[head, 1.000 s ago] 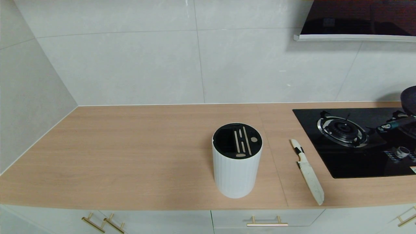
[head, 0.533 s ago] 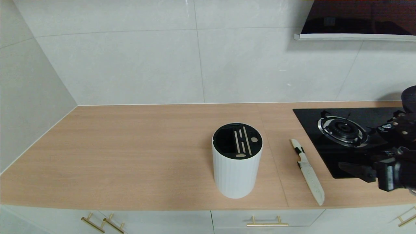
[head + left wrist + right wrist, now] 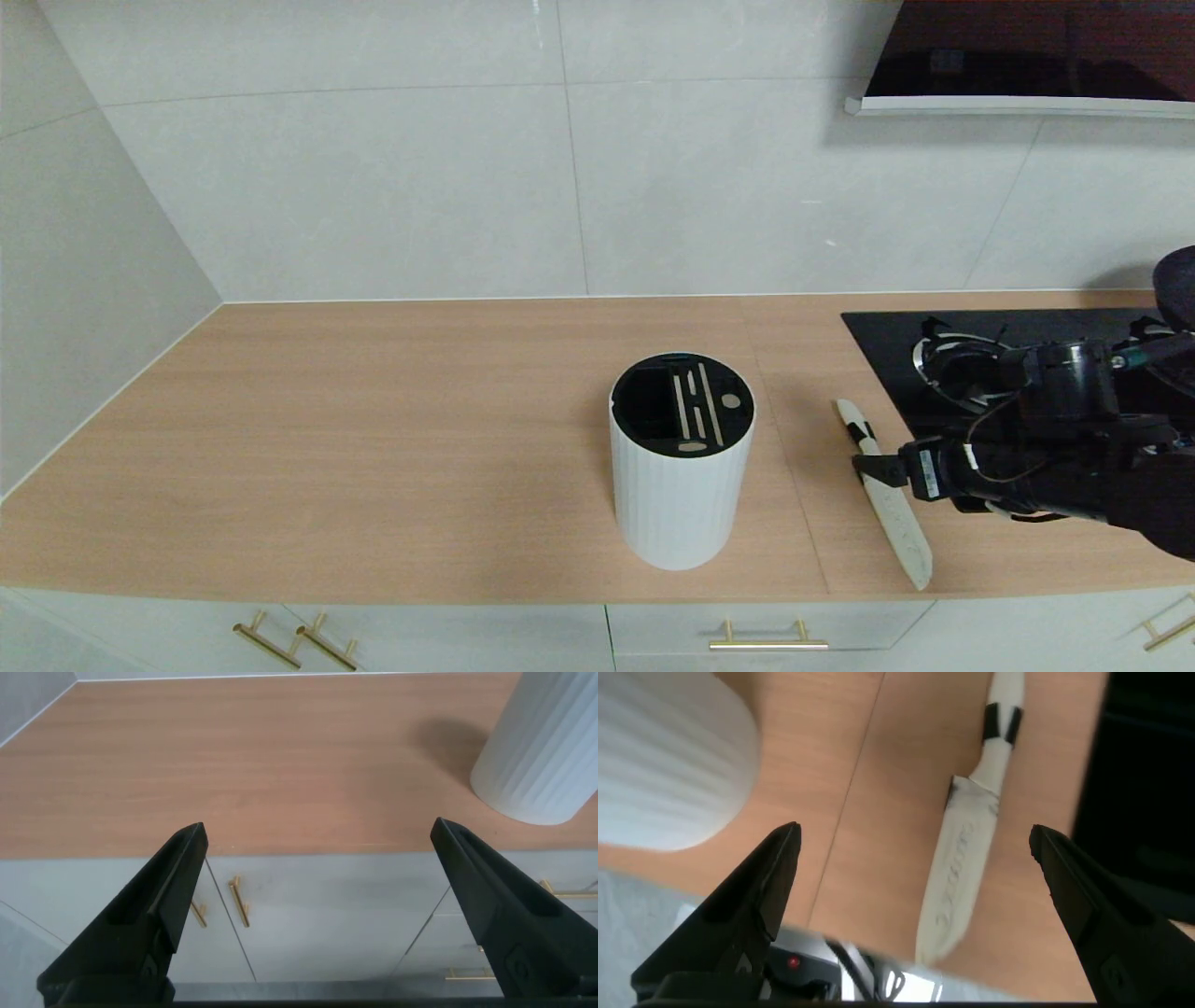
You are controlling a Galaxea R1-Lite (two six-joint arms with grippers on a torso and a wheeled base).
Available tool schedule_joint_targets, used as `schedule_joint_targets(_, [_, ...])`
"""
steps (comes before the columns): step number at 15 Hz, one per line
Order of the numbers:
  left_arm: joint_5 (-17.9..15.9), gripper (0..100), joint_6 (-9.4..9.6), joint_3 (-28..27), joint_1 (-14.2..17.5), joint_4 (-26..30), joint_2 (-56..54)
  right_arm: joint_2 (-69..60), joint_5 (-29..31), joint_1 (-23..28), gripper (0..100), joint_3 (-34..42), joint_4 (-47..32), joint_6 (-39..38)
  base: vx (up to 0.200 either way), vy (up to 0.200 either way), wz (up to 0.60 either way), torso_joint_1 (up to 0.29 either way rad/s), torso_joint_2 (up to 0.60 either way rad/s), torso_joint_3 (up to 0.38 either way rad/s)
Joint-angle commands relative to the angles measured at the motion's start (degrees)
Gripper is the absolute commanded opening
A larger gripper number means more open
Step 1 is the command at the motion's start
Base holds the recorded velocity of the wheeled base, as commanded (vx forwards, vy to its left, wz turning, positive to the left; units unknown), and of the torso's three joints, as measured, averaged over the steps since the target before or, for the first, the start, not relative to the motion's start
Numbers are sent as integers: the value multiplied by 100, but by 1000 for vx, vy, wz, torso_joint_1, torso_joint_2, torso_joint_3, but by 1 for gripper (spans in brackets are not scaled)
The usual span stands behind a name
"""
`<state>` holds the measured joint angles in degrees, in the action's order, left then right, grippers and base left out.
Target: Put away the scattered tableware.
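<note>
A cream knife [image 3: 887,504] with a black band on its handle lies flat on the wooden counter [image 3: 373,448], between the white ribbed holder [image 3: 681,485] and the stove. The holder stands upright, with slots in its black top. My right gripper [image 3: 873,467] hangs open just above the knife, reaching in from over the stove. In the right wrist view the knife [image 3: 962,868] lies between the spread fingers of the right gripper [image 3: 915,835], with the holder [image 3: 663,756] off to one side. My left gripper [image 3: 318,829] is open and holds nothing, over the counter's front edge, the holder [image 3: 542,756] beyond it.
A black gas stove [image 3: 887,345] with a burner [image 3: 962,364] takes up the counter's right end, a dark pan [image 3: 1176,280] at its far edge. A range hood [image 3: 1018,56] hangs above. Tiled walls close the back and left. Cabinet handles [image 3: 766,642] line the front below.
My right arm has come in from the right edge, crossed the stove and now hangs over the knife. The knife and holder have not moved.
</note>
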<state>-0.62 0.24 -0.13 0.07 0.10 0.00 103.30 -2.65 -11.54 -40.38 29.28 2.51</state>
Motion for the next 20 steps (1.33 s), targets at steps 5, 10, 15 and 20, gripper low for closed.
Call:
schedule_joint_targets(5, [1, 100, 2, 5, 1, -1, 9, 1649, 423, 328, 100, -331, 965, -23, 0, 0, 0, 0, 0, 0])
schedule_joint_targets(10, [1, 100, 2, 5, 1, -1, 9, 1974, 581, 346, 100, -533, 992, -40, 0, 0, 0, 0, 0, 0])
schedule_joint_targets(15, [1, 100, 2, 5, 1, -1, 9, 2053, 616, 337, 100, -594, 992, -146, 0, 0, 0, 0, 0, 0])
schedule_joint_targets(20, [1, 100, 2, 5, 1, -1, 9, 2089, 625, 337, 100, -629, 992, -154, 0, 0, 0, 0, 0, 0])
